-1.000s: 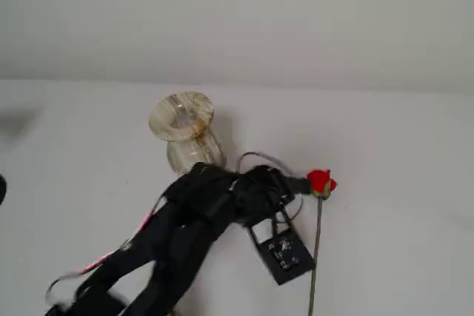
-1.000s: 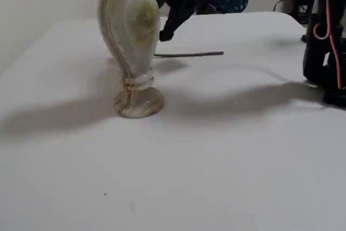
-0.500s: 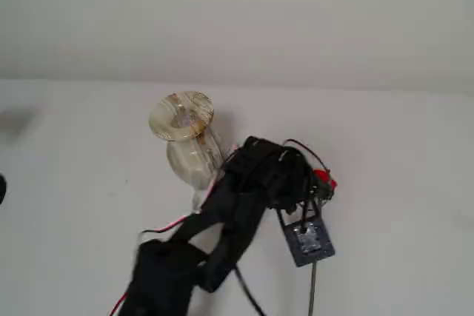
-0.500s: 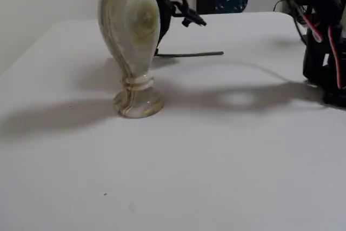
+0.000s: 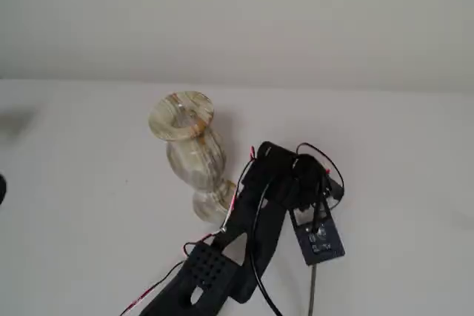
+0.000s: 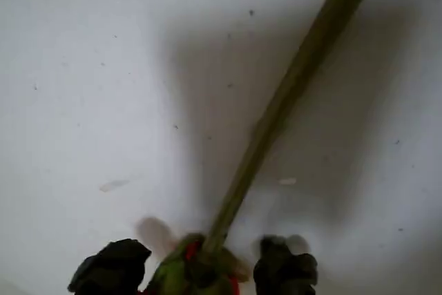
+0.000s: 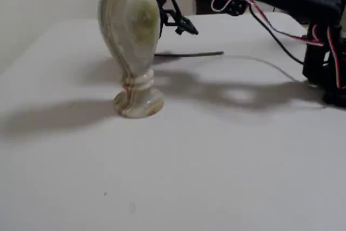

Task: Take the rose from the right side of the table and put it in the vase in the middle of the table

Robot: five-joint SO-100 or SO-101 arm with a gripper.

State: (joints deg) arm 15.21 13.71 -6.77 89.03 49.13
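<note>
The vase [image 5: 194,155] stands upright on the white table [image 5: 81,227]; it also shows in the other fixed view [image 7: 130,41]. The rose lies flat on the table. Its grey-green stem [image 6: 276,112] runs up to the right in the wrist view, and its red bloom [image 6: 197,278] sits at the bottom edge. My gripper [image 6: 197,267] is open, with one dark fingertip [image 6: 110,267] on each side of the bloom. In a fixed view the gripper [image 5: 300,183] is to the right of the vase, with the stem [image 5: 313,286] sticking out below it. The bloom is hidden in both fixed views.
The black arm [image 5: 222,264] with red and black cables reaches in from the bottom of a fixed view, passing close by the vase's foot. In the other fixed view the arm's base [image 7: 324,52] stands at the right and the stem [image 7: 189,54] lies behind the vase.
</note>
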